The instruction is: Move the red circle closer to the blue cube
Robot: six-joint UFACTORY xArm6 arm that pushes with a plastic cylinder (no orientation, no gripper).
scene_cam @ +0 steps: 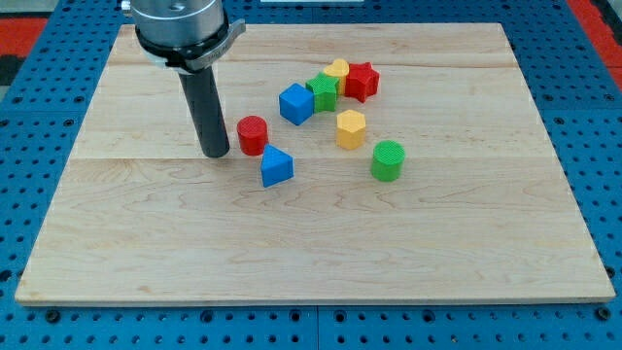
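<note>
The red circle (253, 134) stands on the wooden board just left of the view's centre. The blue cube (295, 104) sits a short way up and to the right of it, with a small gap between them. My tip (216, 154) rests on the board just to the left of the red circle, close beside it; whether it touches the circle I cannot tell. The dark rod rises from the tip to the arm's head at the view's top left.
A blue triangular block (276, 166) lies just below and right of the red circle. A green block (324, 90), a yellow block (337, 69) and a red star (362, 81) cluster right of the blue cube. A yellow hexagon (351, 128) and a green cylinder (387, 160) lie further right.
</note>
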